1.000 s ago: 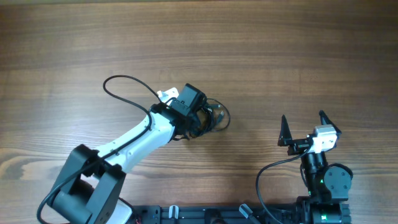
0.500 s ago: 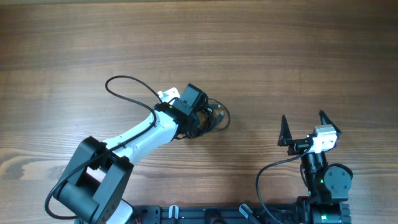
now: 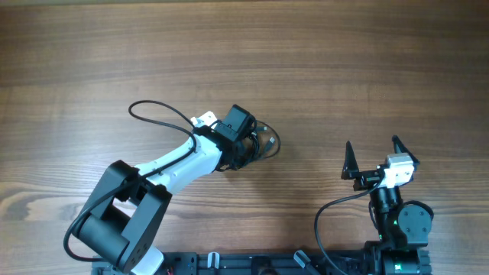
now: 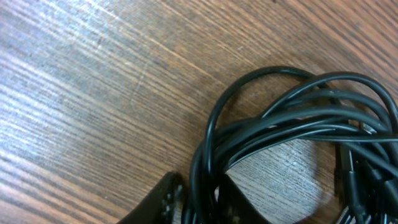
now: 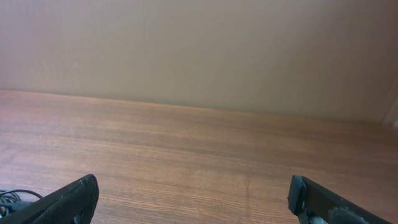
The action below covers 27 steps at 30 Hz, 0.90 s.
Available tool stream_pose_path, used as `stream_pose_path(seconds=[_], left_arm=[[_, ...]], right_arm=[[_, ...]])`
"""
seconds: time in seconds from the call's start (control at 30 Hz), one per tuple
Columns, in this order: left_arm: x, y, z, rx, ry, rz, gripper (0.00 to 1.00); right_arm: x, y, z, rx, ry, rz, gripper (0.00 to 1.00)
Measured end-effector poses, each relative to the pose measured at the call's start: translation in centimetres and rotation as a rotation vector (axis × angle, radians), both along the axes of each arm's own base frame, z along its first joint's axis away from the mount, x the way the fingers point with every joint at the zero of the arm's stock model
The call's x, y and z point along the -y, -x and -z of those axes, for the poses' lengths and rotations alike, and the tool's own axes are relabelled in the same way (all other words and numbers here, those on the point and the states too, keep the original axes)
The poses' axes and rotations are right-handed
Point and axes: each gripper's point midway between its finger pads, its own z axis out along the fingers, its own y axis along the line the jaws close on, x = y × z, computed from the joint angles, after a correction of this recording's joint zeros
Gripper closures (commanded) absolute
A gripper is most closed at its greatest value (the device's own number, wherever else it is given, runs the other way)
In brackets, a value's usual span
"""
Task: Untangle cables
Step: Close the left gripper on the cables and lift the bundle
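Two black fingertips [image 4: 163,200] of the left gripper [image 4: 198,202] stand close together at the lower edge of the left wrist view, closed onto several strands of the thin black flexible cables [image 4: 261,138]. The strands fill the narrow gap between the fingers. From the grip point the cables run up and to the right, where they open into a tangle of overlapping loops lying on the brown wood-grain table [image 4: 93,81]. A straight stiffer section, possibly a plug body, shows at the right edge of that view, but it is too blurred to identify.

Seen from overhead, the left gripper [image 3: 248,147] sits near the middle of the table [image 3: 344,61], at the end of the white left arm [image 3: 179,164], which reaches diagonally from the lower left. The cables [image 3: 269,140] lie as a small coiled bundle just to the right of the fingers, with one small silvery spot among the loops. A thicker black wire [image 3: 153,105] belonging to the arm arcs over the table to the left of the wrist.

The right gripper [image 3: 373,156] is well apart from the bundle, at the lower right, with its two pointed fingers spread wide and nothing between them. The right wrist view confirms the wide gap of this gripper [image 5: 196,202]; a strand of the cables [image 5: 15,193] shows at its lower left corner, and a plain beige wall [image 5: 199,50] stands beyond the table edge.
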Motion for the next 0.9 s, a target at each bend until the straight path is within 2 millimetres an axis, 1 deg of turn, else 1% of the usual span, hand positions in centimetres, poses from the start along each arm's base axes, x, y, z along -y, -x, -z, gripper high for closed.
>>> stream_pose_path(seconds=[0.17, 0.2, 0.23, 0.3, 0.37, 0.4, 0.43, 0.47, 0.53, 0.6, 0.63, 0.67, 0.77, 0.9], left_arm=[[-0.4, 0.1, -0.1, -0.005, -0.014, -0.004, 0.96], [-0.8, 0.5, -0.2, -0.021, -0.025, -0.008, 0.96], [-1.7, 1.1, -0.3, -0.052, -0.046, -0.019, 0.96], [-3.1, 1.7, -1.4, -0.072, -0.059, -0.048, 0.96], [-4.3, 1.7, -3.8, -0.040, -0.039, -0.082, 0.96], [-4.7, 1.6, -5.6, 0.000, -0.014, -0.094, 0.96], [-4.7, 1.5, -7.4, 0.042, 0.011, -0.089, 0.96], [-4.6, 1.5, -8.5, 0.073, 0.026, -0.073, 0.96], [-4.4, 1.8, -11.4, 0.148, 0.055, -0.016, 0.96], [-4.4, 2.6, -13.6, 0.199, 0.071, 0.033, 0.96], [-4.5, 3.1, -14.4, 0.215, 0.072, 0.050, 0.96], [-4.7, 3.5, -14.8, 0.224, 0.070, 0.059, 0.96], [-5.7, 4.3, -15.4, 0.229, 0.045, 0.063, 0.96], [-6.4, 5.0, -15.1, 0.202, 0.007, 0.071, 0.96]], right_arm=[[0.0, 0.0, 0.0, 0.000, 0.000, 0.000, 0.00], [0.0, 0.0, 0.0, 0.000, 0.000, 0.000, 0.00], [0.0, 0.0, 0.0, 0.000, 0.000, 0.000, 0.00], [0.0, 0.0, 0.0, 0.000, 0.000, 0.000, 0.00], [0.0, 0.0, 0.0, 0.000, 0.000, 0.000, 0.00], [0.0, 0.0, 0.0, 0.000, 0.000, 0.000, 0.00], [0.0, 0.0, 0.0, 0.000, 0.000, 0.000, 0.00], [0.0, 0.0, 0.0, 0.000, 0.000, 0.000, 0.00], [0.0, 0.0, 0.0, 0.000, 0.000, 0.000, 0.00], [0.0, 0.0, 0.0, 0.000, 0.000, 0.000, 0.00], [0.0, 0.0, 0.0, 0.000, 0.000, 0.000, 0.00], [0.0, 0.0, 0.0, 0.000, 0.000, 0.000, 0.00], [0.0, 0.0, 0.0, 0.000, 0.000, 0.000, 0.00], [0.0, 0.0, 0.0, 0.000, 0.000, 0.000, 0.00]])
